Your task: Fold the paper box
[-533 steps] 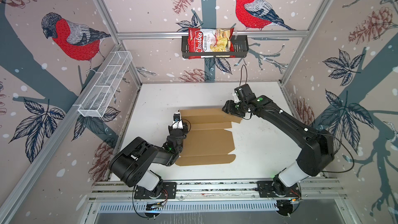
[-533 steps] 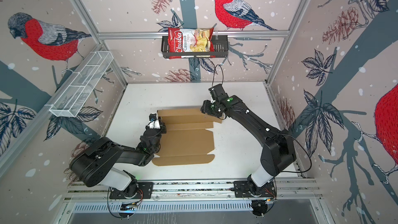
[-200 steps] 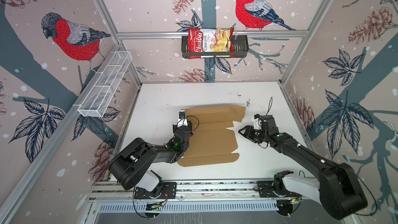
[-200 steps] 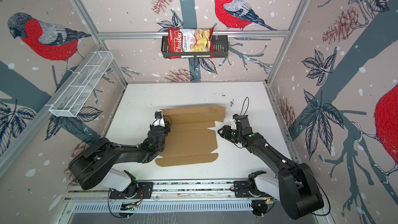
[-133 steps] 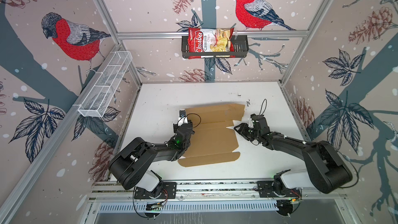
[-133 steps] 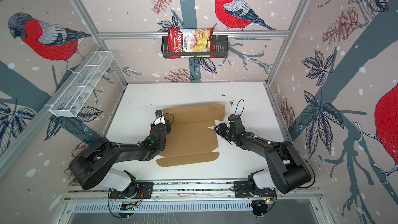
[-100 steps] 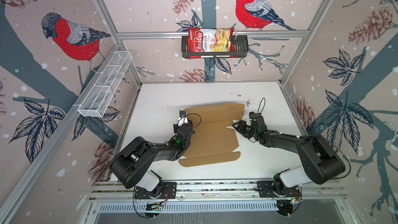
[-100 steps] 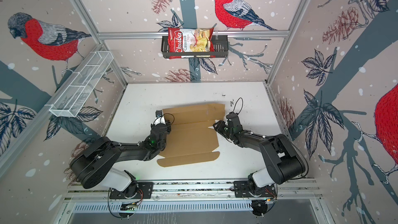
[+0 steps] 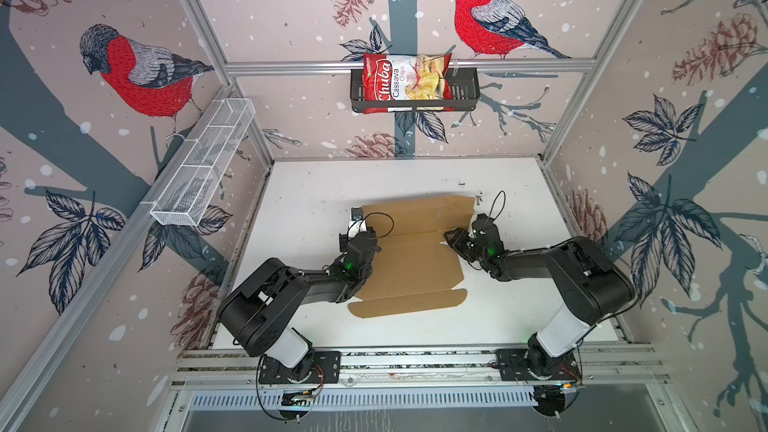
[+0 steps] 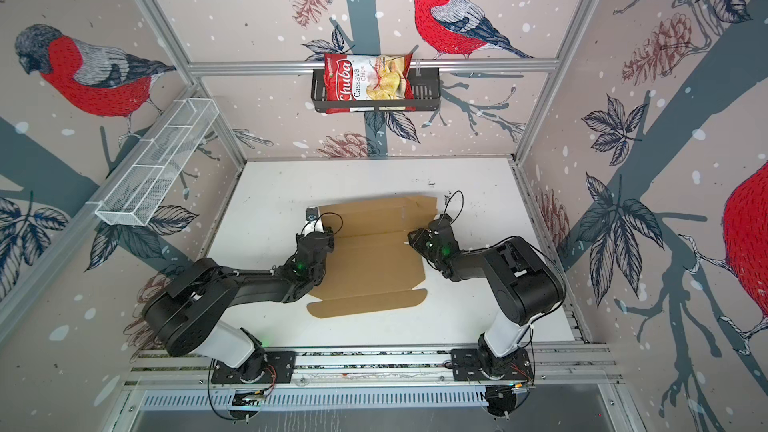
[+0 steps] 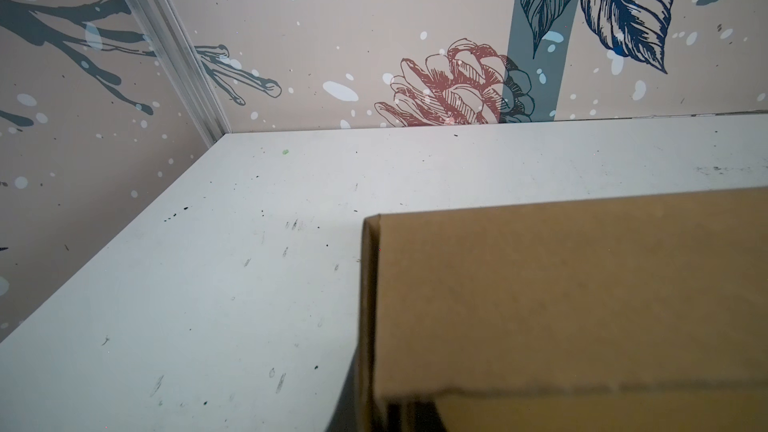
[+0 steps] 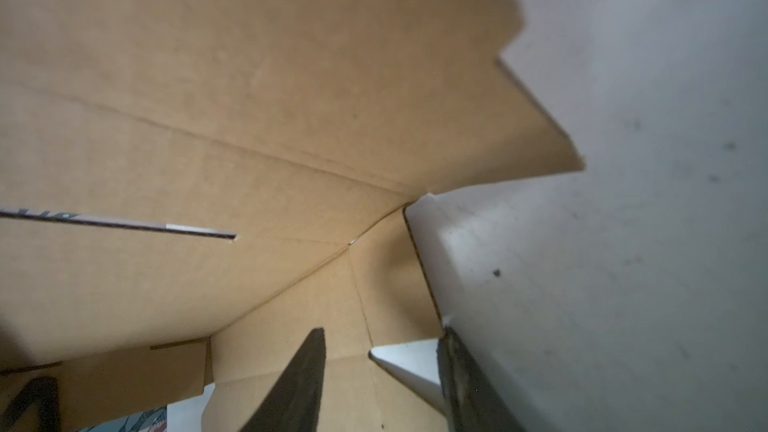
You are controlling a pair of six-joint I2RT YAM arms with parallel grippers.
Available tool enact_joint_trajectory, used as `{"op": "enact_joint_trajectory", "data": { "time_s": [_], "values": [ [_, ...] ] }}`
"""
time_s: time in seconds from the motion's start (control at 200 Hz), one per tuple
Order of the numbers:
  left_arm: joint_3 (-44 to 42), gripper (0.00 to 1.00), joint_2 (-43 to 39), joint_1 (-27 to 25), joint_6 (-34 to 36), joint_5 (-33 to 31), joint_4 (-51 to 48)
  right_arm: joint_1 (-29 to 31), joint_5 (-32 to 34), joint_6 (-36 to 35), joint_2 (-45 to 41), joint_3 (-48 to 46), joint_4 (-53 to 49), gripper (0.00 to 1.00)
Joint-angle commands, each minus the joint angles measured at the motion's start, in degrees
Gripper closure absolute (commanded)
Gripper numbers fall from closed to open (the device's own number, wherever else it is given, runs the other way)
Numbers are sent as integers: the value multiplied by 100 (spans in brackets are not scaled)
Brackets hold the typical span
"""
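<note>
The paper box (image 9: 411,259) (image 10: 370,255) is a brown die-cut cardboard sheet lying mostly flat in the middle of the white table, seen in both top views. My left gripper (image 9: 360,229) (image 10: 316,229) is at its left edge and shut on that edge. The left wrist view shows a cardboard panel (image 11: 561,292) close up, with only dark finger shapes at the frame's lower edge. My right gripper (image 9: 451,238) (image 10: 413,238) (image 12: 382,367) is open at a notch in the sheet's right edge. One finger (image 12: 305,371) is over cardboard (image 12: 249,97), the other at the edge.
A red chips bag (image 9: 405,83) sits in a black basket on the back wall. A white wire shelf (image 9: 203,160) hangs on the left wall. Bare table (image 9: 519,297) lies to the right of the sheet and behind it. The arms' mounting rail (image 9: 415,361) runs along the front.
My right gripper has moved left from the bare table to the sheet's right edge, its fingers now astride the notch. The left gripper and the sheet have hardly moved.
</note>
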Motion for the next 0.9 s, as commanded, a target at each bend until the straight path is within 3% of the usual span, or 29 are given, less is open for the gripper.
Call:
{"op": "enact_joint_trajectory", "data": {
  "time_s": [0.0,0.125,0.27,0.495,0.715,0.795,0.896],
  "values": [
    [64,100,11,4,141,-28,-452,31,385,118,67,16,-42,54],
    [139,100,-7,16,166,34,-599,-42,677,124,-31,22,-275,51],
    [227,100,-25,84,138,231,-800,-219,426,0,156,53,-58,49],
    [362,100,54,115,89,483,-973,-56,-5,-2,704,260,532,55],
    [420,100,107,126,98,549,-974,12,-97,-92,484,145,888,57],
    [407,100,110,126,59,580,-990,59,158,-450,411,367,357,58],
    [402,100,94,126,37,588,-995,336,1029,-1058,474,1004,-991,61]
  ]
}}
